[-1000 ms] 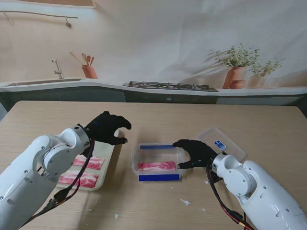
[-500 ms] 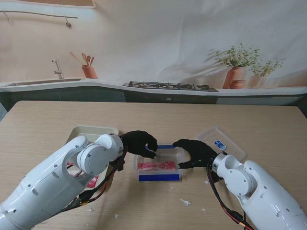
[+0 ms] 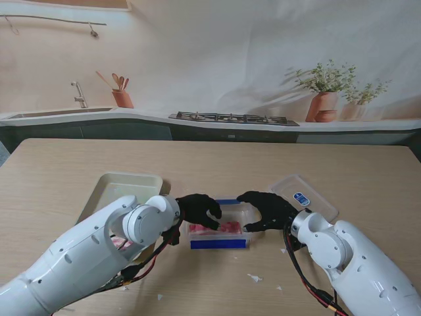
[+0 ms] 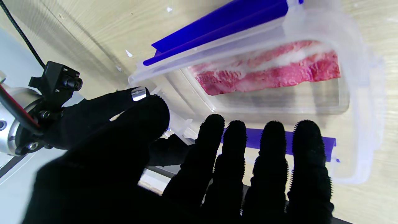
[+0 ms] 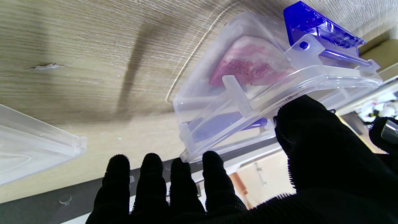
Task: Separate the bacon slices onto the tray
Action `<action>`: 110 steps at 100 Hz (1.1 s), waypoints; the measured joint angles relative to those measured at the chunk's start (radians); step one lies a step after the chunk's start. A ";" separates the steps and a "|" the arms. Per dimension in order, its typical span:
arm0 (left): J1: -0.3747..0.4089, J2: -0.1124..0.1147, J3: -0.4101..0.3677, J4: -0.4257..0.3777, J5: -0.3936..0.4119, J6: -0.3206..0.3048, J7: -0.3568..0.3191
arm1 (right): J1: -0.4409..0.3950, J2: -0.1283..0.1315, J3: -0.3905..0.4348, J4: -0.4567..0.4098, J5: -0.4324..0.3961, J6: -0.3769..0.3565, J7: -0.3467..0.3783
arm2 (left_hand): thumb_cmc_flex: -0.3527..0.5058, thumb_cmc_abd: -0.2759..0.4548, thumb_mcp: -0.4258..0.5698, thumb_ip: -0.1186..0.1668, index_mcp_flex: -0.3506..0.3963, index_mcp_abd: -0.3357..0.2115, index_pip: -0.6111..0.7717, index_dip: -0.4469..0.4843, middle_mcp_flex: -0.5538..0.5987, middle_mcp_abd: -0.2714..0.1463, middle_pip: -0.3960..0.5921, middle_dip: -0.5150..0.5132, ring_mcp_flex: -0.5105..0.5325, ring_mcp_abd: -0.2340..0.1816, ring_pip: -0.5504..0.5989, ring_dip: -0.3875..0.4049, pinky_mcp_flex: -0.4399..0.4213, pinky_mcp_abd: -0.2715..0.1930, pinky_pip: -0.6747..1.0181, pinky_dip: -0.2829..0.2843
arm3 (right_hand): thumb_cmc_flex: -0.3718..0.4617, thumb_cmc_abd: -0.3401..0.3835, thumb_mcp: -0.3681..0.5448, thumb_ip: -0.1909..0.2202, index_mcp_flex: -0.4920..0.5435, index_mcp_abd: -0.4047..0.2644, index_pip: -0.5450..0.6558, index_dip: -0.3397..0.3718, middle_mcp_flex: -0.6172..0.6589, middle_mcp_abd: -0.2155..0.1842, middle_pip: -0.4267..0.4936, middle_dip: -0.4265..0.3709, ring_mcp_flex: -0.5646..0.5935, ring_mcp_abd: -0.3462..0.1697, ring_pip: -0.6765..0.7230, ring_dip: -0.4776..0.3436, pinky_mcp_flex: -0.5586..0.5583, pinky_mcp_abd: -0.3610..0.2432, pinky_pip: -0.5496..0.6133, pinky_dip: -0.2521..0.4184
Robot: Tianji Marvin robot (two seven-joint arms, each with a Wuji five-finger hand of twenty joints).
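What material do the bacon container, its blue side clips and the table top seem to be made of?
Container: apparently clear, slightly frosted plastic; the bacon shows through its walls.
Blue clips: opaque, glossy blue plastic, judging by their smooth moulded edges.
Table top: light wood or wood-look laminate with a matte finish; grain lines show, but which of the two cannot be told.
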 measured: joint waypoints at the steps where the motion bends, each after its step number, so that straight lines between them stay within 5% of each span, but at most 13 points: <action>1: -0.001 -0.001 0.002 0.002 -0.001 0.001 0.001 | 0.000 0.000 0.000 0.000 0.000 0.000 0.000 | 0.000 0.000 0.000 0.000 -0.010 0.001 0.000 0.000 0.000 0.000 0.000 0.000 -0.006 0.000 0.001 0.000 -0.001 -0.004 0.000 0.000 | 0.000 0.000 0.000 0.000 0.000 0.000 0.000 0.000 -0.001 0.000 0.000 0.000 0.000 0.000 0.000 0.000 0.000 0.000 0.000 0.000; 51: -0.084 -0.043 0.116 0.092 -0.081 0.045 0.038 | 0.000 0.001 0.001 -0.001 0.001 0.000 0.008 | 0.000 0.043 -0.013 0.000 -0.079 0.035 -0.087 -0.048 -0.152 0.029 -0.060 -0.036 -0.137 0.000 -0.027 -0.037 -0.103 -0.036 -0.020 0.000 | 0.000 0.000 0.000 0.000 0.000 0.000 0.000 0.000 -0.007 0.000 0.000 0.000 0.000 0.000 0.000 0.000 0.000 0.000 0.000 0.000; 110: -0.160 -0.096 0.209 0.210 -0.145 0.100 0.063 | 0.003 0.002 -0.001 0.000 0.005 -0.001 0.013 | 0.000 0.062 -0.064 0.000 -0.138 0.037 -0.112 -0.059 -0.169 0.029 -0.058 -0.036 -0.204 -0.010 -0.023 -0.038 -0.132 -0.037 -0.020 0.001 | 0.000 0.000 0.000 0.000 0.000 0.000 0.000 0.000 -0.008 0.000 0.000 0.000 0.000 0.000 0.001 0.000 0.000 0.000 0.000 0.000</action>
